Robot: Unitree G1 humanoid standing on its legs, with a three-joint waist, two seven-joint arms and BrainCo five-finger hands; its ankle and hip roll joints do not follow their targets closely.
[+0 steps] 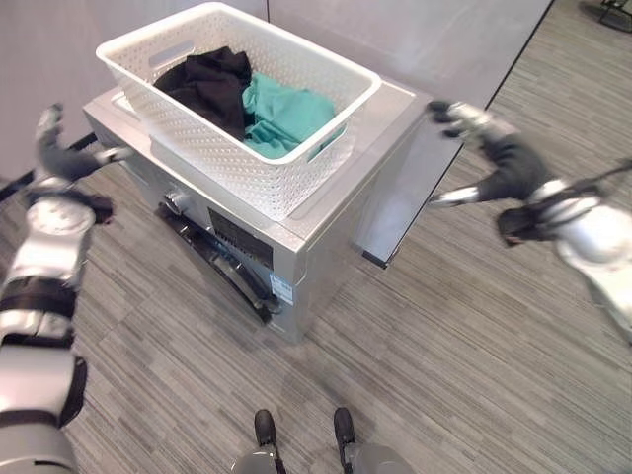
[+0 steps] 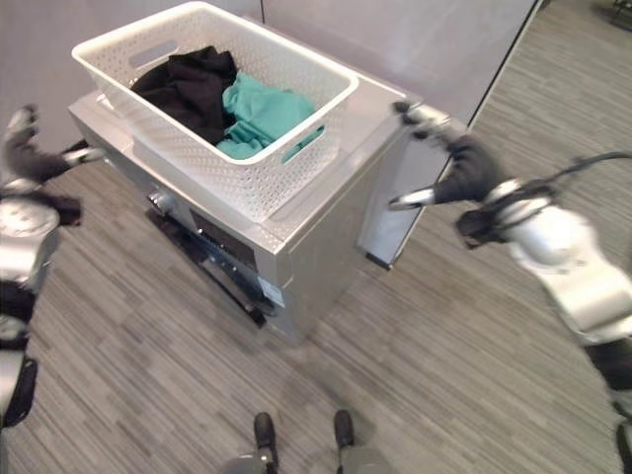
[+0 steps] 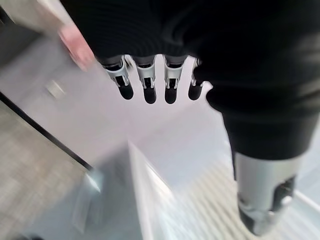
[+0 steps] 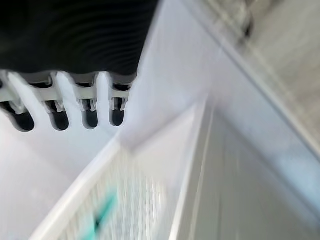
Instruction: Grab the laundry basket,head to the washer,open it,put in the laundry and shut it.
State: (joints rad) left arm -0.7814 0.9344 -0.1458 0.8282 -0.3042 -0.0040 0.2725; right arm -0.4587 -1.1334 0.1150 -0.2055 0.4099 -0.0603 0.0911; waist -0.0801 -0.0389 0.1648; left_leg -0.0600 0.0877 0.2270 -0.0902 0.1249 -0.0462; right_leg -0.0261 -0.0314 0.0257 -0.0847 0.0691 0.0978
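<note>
Two robot hands hang clear on either side of a white perforated plastic laundry basket [image 1: 237, 109] that sits on top of a silver-grey washing machine [image 1: 326, 212].

Inside the basket lie a black garment [image 1: 209, 84] and a teal garment [image 1: 286, 114], touching each other. Off the washer's left side, the left hand [image 1: 61, 158] is raised with fingers straight and spread, holding nothing. At the washer's far right corner, the right hand [image 2: 464, 168] has fingers and thumb apart, gripping nothing. Underneath is grey wood-grain plank flooring [image 1: 444, 346], and a pale wall [image 1: 415, 39] stands behind the washer.
</note>
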